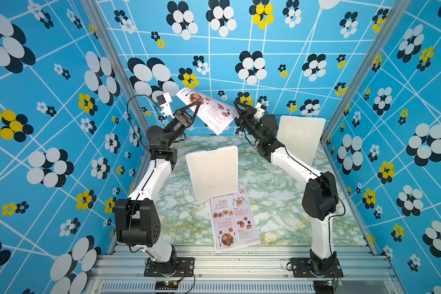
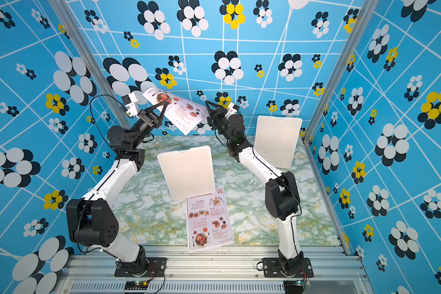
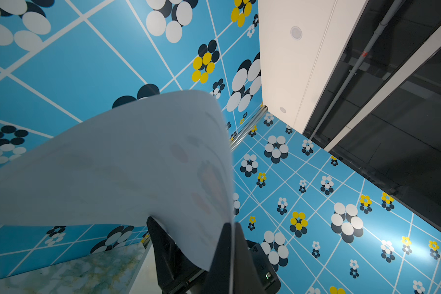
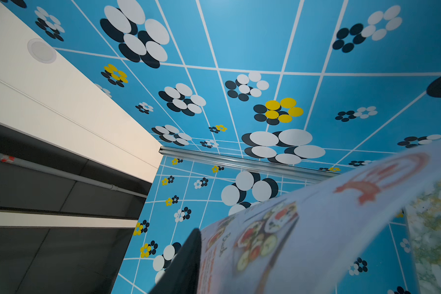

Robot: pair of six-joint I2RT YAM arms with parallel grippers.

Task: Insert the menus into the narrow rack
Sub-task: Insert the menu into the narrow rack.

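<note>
One menu (image 1: 211, 112) (image 2: 181, 112) hangs tilted in the air at the back, between both arms. My left gripper (image 1: 197, 102) (image 2: 167, 102) is shut on its left part; the left wrist view shows the menu's blank back (image 3: 112, 165) pinched at the gripper (image 3: 231, 226). My right gripper (image 1: 236, 112) is at its right end. One finger (image 4: 186, 259) lies against the menu's printed face (image 4: 316, 229), the other is hidden. The second menu (image 1: 233, 224) (image 2: 208, 221) lies flat at the table's front. A white upright rack (image 1: 211, 173) (image 2: 186, 173) hides its top edge.
Another white upright rack (image 1: 301, 137) (image 2: 278, 140) stands at the back right, behind my right arm; I cannot tell which rack is the narrow one. Blue flower-patterned walls close in the green marble table (image 1: 278, 203) on three sides. An aluminium rail (image 1: 239, 262) runs along the front.
</note>
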